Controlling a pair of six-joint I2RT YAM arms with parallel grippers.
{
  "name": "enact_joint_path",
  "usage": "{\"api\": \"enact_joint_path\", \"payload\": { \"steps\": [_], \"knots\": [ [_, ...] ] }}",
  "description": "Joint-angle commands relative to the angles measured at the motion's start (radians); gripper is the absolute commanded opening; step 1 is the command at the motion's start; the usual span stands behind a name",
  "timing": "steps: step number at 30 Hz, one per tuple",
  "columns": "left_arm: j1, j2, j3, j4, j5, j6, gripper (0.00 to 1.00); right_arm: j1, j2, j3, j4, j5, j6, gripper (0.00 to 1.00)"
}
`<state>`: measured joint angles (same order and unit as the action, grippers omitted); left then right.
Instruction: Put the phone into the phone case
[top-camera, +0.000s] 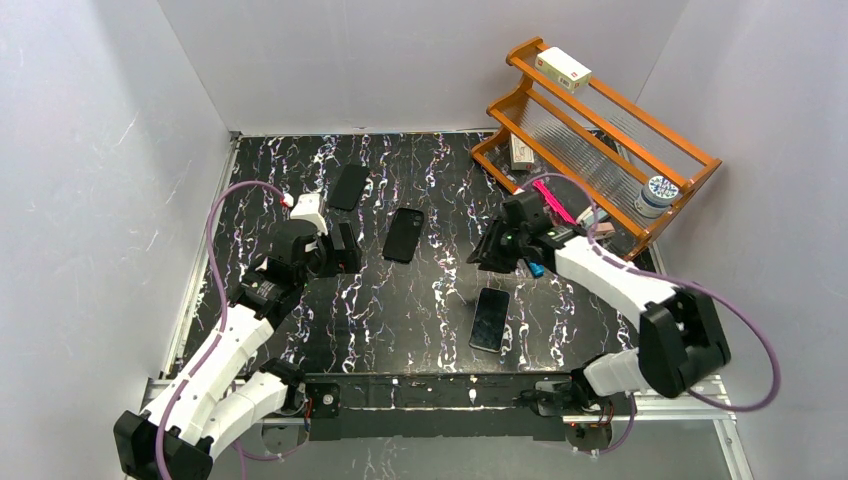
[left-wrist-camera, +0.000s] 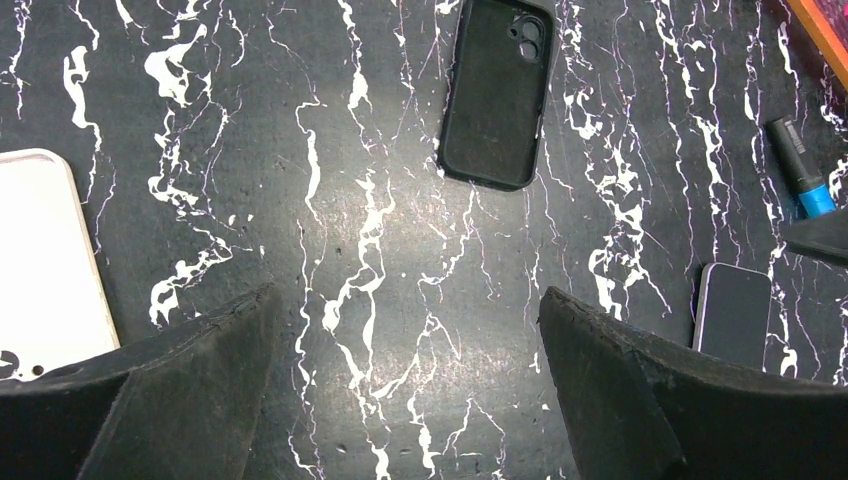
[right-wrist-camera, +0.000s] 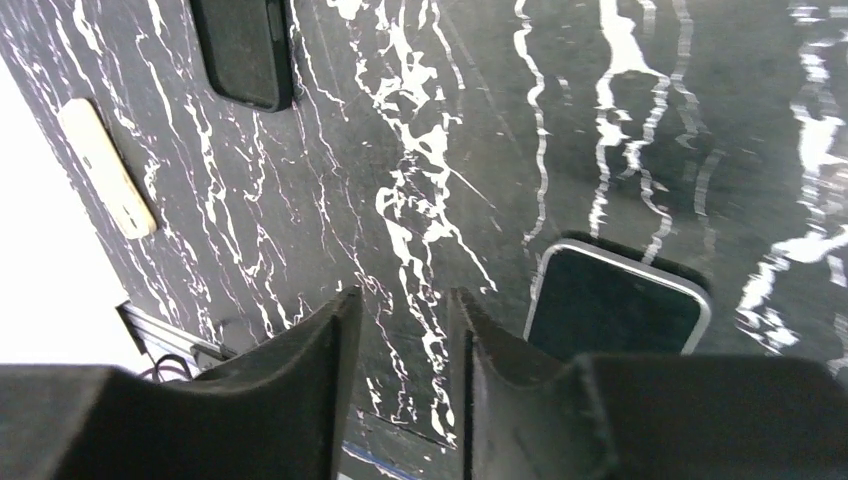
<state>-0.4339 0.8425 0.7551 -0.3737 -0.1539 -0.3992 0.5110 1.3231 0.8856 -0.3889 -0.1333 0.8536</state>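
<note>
**Top view.** Phone (top-camera: 490, 319): flat, screen up, on the worktop (top-camera: 430, 300), near and right of centre. Phone case (top-camera: 404, 234): black, farther and to the left, well apart from the phone. Right end effector (top-camera: 490, 250): just beyond the phone. Left end effector (top-camera: 343, 250): left of the case.

**Left wrist view.** Fingers (left-wrist-camera: 200, 360) wide apart, empty; the case lies far ahead.

**Right wrist view.** Fingers (right-wrist-camera: 320, 350) at a narrow gap with nothing between them; the phone lies just to their right. The grasp probably needs the fingers spread wider than the phone, centred over it and seated on both long edges.

rack (top-camera: 655, 120): orange wood, back right | box (top-camera: 563, 68): white, atop rack | marker (left-wrist-camera: 803, 172): blue-tipped, lying on marble table (top-camera: 420, 310)
</note>
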Motion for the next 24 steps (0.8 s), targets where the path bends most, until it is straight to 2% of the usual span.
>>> {"api": "enact_joint_path", "payload": {
  "steps": [1, 4, 8, 15, 24],
  "knots": [
    [0.006, -0.003, 0.019, 0.000, -0.029, 0.032, 0.98, 0.069, 0.130, 0.106, 0.131, 0.046, 0.073, 0.41],
    [0.006, -0.016, 0.019, -0.011, -0.052, 0.035, 0.98, 0.103, 0.214, 0.140, 0.198, 0.073, 0.120, 0.37],
    [0.006, -0.043, 0.015, -0.012, -0.042, 0.036, 0.98, 0.139, 0.332, 0.203, 0.265, 0.116, 0.154, 0.38],
    [0.006, -0.066, 0.005, -0.018, -0.028, 0.036, 0.98, 0.190, 0.562, 0.404, 0.230, 0.167, 0.151, 0.38],
    [0.006, -0.077, 0.004, -0.022, -0.026, 0.032, 0.98, 0.220, 0.705, 0.529, 0.169, 0.198, 0.159, 0.39]
  ]
}}
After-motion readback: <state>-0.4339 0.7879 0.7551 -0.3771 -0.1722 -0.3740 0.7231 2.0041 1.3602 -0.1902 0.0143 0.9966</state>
